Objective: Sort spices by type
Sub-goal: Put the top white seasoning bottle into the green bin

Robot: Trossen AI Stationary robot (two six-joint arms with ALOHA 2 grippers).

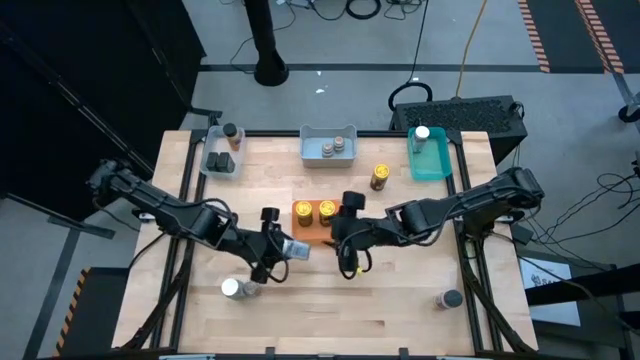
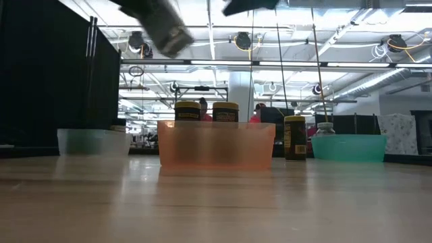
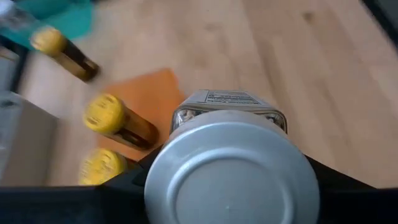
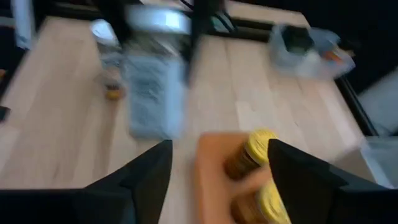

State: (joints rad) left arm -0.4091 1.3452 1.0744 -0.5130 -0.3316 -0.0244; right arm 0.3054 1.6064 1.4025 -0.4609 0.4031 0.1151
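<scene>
Left hand [image 1: 285,249] grips grey-lidded jar [image 3: 231,168] (beside orange tray [image 1: 312,232]).

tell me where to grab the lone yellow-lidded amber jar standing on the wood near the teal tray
Grip the yellow-lidded amber spice jar around its upper body just below the lid, coming straight down from above. It stands upright and alone on the wooden table, apart from the teal plastic tray, so there looks to be room for a tool's fingers on both sides.
</scene>
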